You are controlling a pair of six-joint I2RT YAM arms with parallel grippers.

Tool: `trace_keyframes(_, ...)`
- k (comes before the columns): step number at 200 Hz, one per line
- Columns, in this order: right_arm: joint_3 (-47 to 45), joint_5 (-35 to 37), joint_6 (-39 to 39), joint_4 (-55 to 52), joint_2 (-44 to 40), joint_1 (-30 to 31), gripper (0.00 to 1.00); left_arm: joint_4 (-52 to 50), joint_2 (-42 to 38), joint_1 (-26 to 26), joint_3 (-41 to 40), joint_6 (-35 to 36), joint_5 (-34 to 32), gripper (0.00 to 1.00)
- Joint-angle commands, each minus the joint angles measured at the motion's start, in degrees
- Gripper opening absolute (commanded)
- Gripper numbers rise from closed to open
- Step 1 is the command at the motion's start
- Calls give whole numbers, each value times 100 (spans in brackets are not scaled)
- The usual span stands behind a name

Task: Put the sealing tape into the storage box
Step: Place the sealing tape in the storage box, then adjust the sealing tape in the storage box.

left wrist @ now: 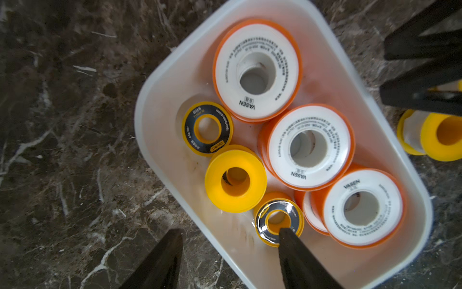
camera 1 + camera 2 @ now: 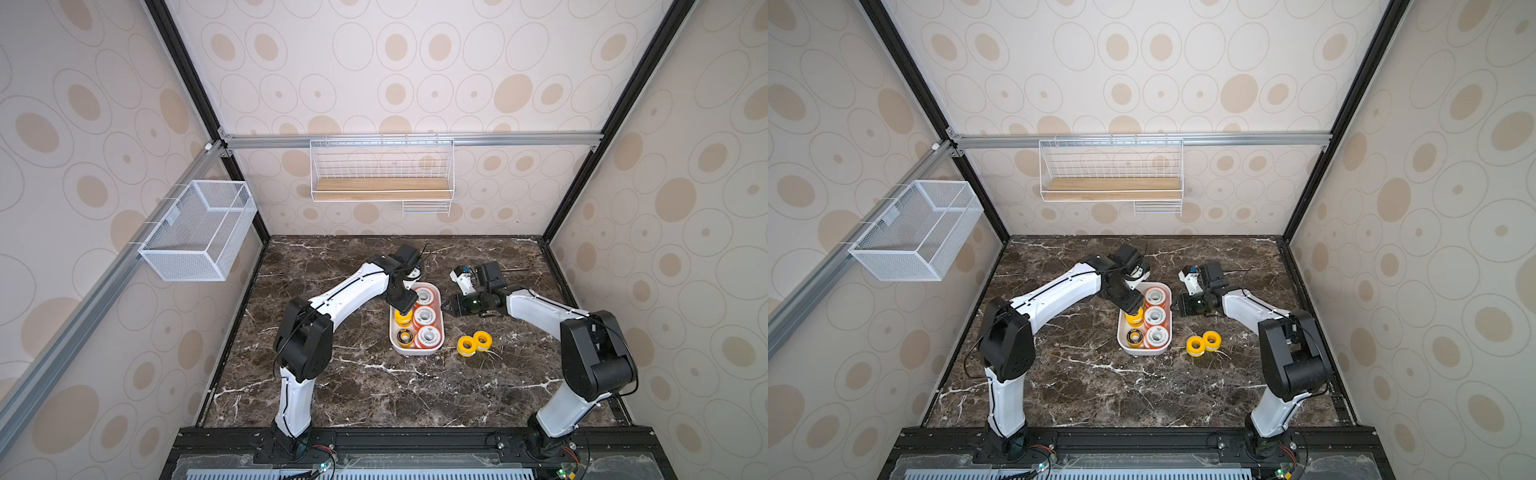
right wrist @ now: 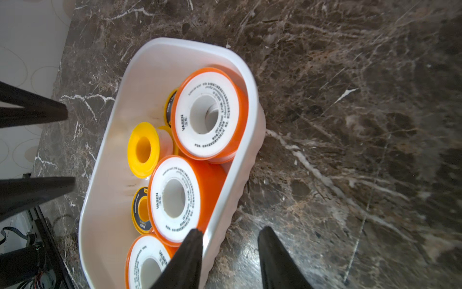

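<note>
The white storage box (image 2: pixel 415 352) (image 2: pixel 1142 352) sits mid-table and holds sealing tape: three white-faced orange spools (image 1: pixel 257 70) in a row, a solid yellow spool (image 1: pixel 235 179) and dark-faced yellow ones (image 1: pixel 207 128). Two yellow spools (image 2: pixel 473 343) (image 1: pixel 442 137) lie on the table to its right. My left gripper (image 1: pixel 230 232) (image 2: pixel 405 309) hangs open over the box's left wall, with one finger at a dark-faced spool (image 1: pixel 278 220) and the other outside the box. My right gripper (image 3: pixel 230 232) (image 2: pixel 451 307) is open astride the box's right wall (image 3: pixel 225 200), its outer finger clear of it.
A white mesh basket (image 2: pixel 199 228) hangs on the left wall. A wire shelf with a wooden board (image 2: pixel 381 183) hangs on the back wall. The dark marble table (image 2: pixel 374 395) is bare toward the front edge, between the two arm bases.
</note>
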Motion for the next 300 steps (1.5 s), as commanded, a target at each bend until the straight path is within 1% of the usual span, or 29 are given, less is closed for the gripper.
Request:
trace_keyframes(1, -90, -241, -190, 108, -213, -20, 43, 73, -399, 69, -210, -211, -144, 63)
trace_keyframes(11, -119, -356, -242, 132, -265, 5, 42, 70, -498, 104, -284, -327, -145, 61)
trace_keyframes(27, -59, -439, -403, -7, -368, 110, 42, 125, -785, 267, -477, -589, 26, 54)
trace_keyframes(41, 109, -462, -679, -285, -410, 285, 42, 303, -1230, 478, -843, -841, 206, 51)
trace_keyframes(58, 377, -547, -985, -627, -357, 557, 40, 443, -1883, 768, -1352, -1150, 205, 51)
trace_keyframes(88, 891, -712, -1301, -1137, -56, 1050, 30, 419, -2960, 1308, -2160, -1409, 286, 52)
trace_keyframes(112, 1238, -621, -1513, -1503, 263, 1473, 15, 398, -3591, 1668, -2766, -1303, 373, 52)
trace_keyframes(131, 1391, -595, -1516, -1592, 503, 1679, 9, 447, -3953, 1872, -3196, -1157, 229, 52)
trace_keyframes(145, 1537, -531, -1550, -1713, 701, 1827, 6, 520, -4160, 1930, -3404, -1270, -66, 52)
trace_keyframes(160, 1673, -474, -1584, -1807, 888, 1967, 5, 598, -4350, 1946, -3461, -1253, -76, 52)
trace_keyframes(176, 1787, -404, -1574, -1859, 1057, 2074, 5, 617, -4463, 1947, -3499, -1236, -285, 52)
trace_keyframes(191, 1891, -247, -1533, -1882, 1206, 2130, 5, 618, -4512, 1959, -3508, -1230, -322, 52)
trace_keyframes(226, 2174, 178, -1428, -1957, 1607, 2151, 5, 565, -4510, 1960, -3500, -1191, -342, 53)
trace_keyframes(253, 2348, 280, -1372, -1988, 1822, 2151, 5, 521, -4487, 1956, -3495, -1179, -384, 53)
trace_keyframes(300, 2653, 687, -1296, -2128, 2091, 2149, 5, 495, -4486, 1962, -3482, -1165, -403, 53)
